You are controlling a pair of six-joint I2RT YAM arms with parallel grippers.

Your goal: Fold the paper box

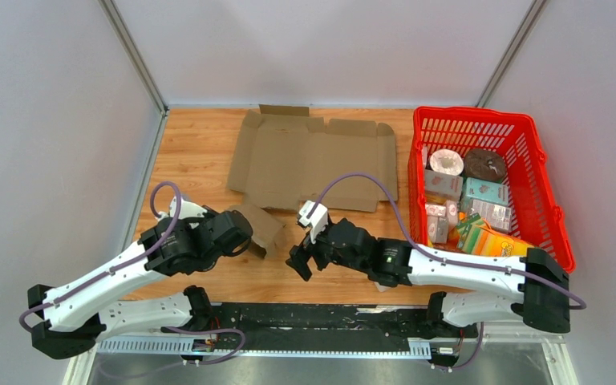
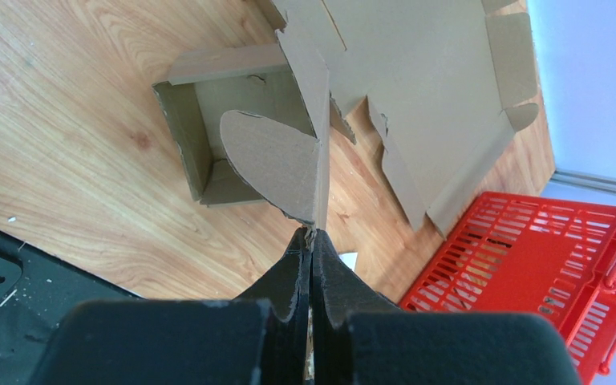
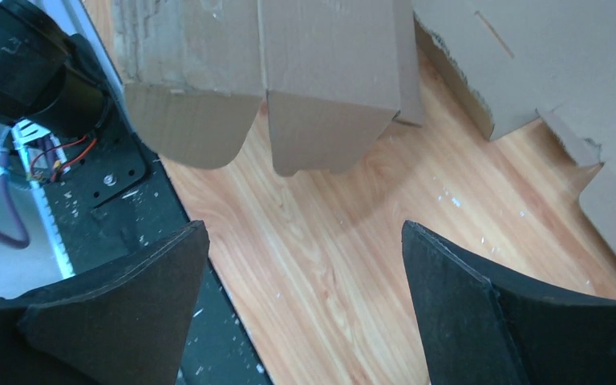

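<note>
Small brown cardboard box (image 1: 258, 227) is near-left on the wooden tabletop (image 1: 200, 152), just in front of the flat die-cut cardboard sheet (image 1: 313, 156). My left end effector (image 2: 311, 239) is clenched on its flap edge, probably to steady it for folding. Right end effector (image 3: 301, 241) released, hovering beside it. Open mouth faces my left wrist. Long axis unclear, looks near-square.

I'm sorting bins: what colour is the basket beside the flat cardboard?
Red; the basket shows best in the top external view.
</note>
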